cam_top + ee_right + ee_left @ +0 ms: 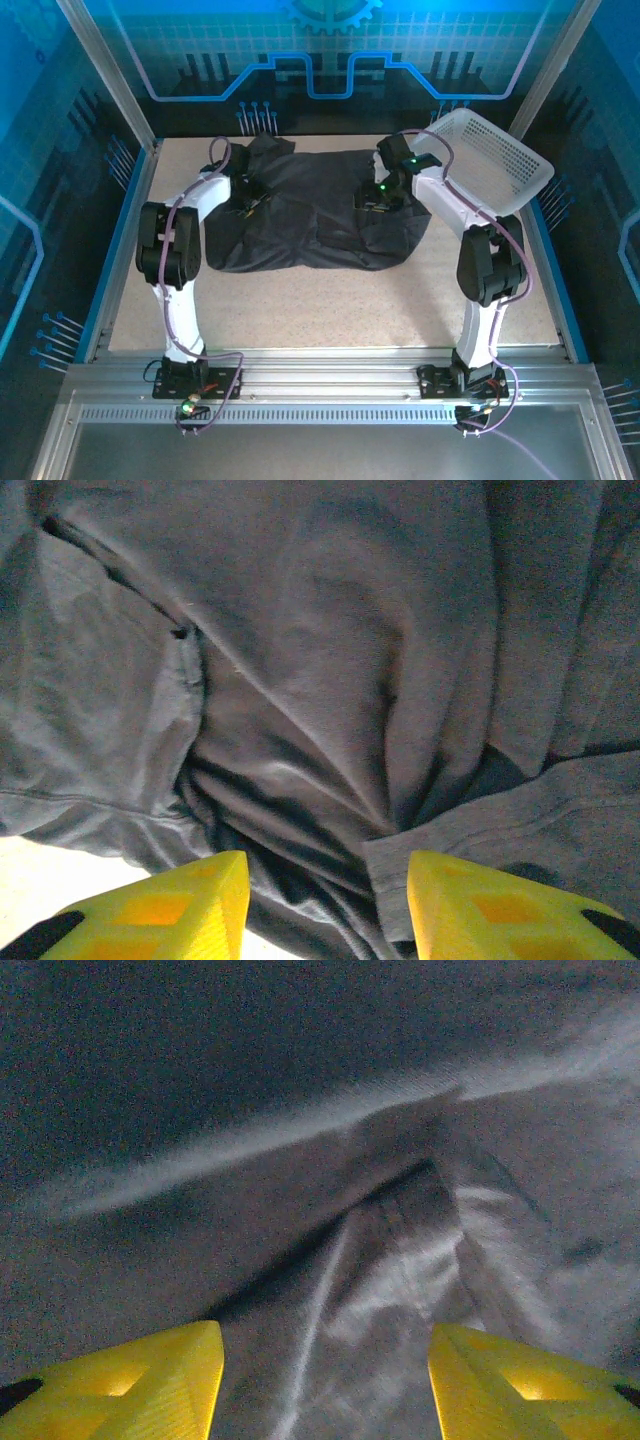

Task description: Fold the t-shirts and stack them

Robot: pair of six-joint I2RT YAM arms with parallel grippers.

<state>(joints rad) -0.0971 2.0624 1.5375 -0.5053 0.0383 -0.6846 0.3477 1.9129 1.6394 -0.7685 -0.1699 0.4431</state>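
A dark charcoal t-shirt [315, 215] lies spread and rumpled across the middle of the table. Over its left part hovers my left gripper [245, 203]. In the left wrist view its yellow fingers [150, 1385] stand wide apart, open, with wrinkled cloth [380, 1260] below the gap [325, 1395] and nothing pinched. My right gripper [378, 196] is raised over the shirt's right part. The right wrist view shows it open [325, 915], yellow fingers [500, 910] spread over bunched folds [330, 730] and a hemmed edge [430, 865].
A white lattice basket [495, 160] stands tilted at the back right corner, just behind the right arm. Bare beige tabletop [330, 305] runs in front of the shirt, and a patch of it [30, 875] shows beside the right gripper. Frame rails border the table.
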